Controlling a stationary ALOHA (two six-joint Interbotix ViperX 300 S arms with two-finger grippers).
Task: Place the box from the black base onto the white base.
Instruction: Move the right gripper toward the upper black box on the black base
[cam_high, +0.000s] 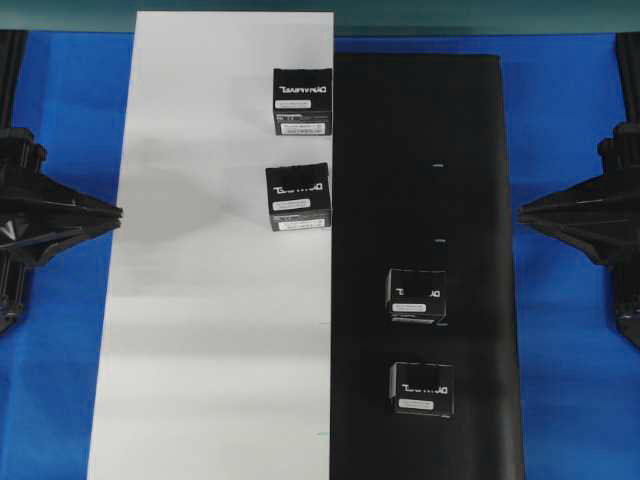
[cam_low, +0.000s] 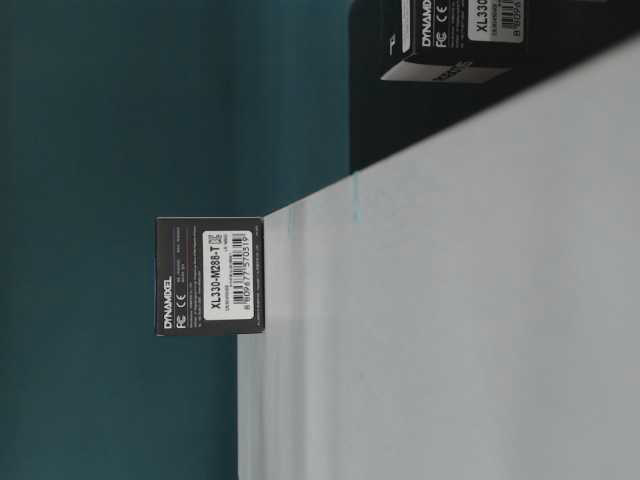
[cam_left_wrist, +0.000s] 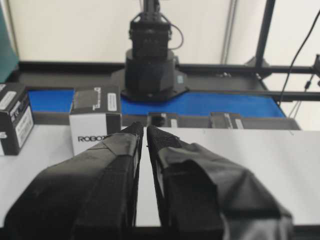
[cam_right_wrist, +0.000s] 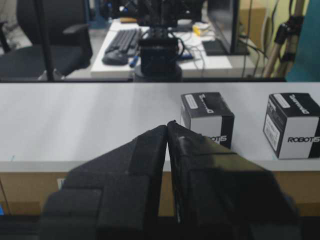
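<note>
Two small black boxes sit on the black base (cam_high: 470, 150): one box (cam_high: 416, 295) near its middle and another box (cam_high: 421, 389) closer to the front. The white base (cam_high: 200, 350) carries two more of these boxes (cam_high: 301, 102) (cam_high: 298, 197) along its right edge. My left gripper (cam_high: 115, 212) hovers at the white base's left edge, shut and empty, and its tips (cam_left_wrist: 145, 131) point across the board. My right gripper (cam_high: 522, 212) is shut and empty at the black base's right edge. In the right wrist view the right gripper (cam_right_wrist: 167, 127) points toward the white base (cam_right_wrist: 75, 120).
Blue table surface (cam_high: 70, 120) lies outside both bases. The table-level view shows one box (cam_low: 210, 275) on the white base (cam_low: 450, 350) and another box (cam_low: 460, 40) on the black one. The opposite arm's pedestal (cam_left_wrist: 150, 60) stands beyond the bases.
</note>
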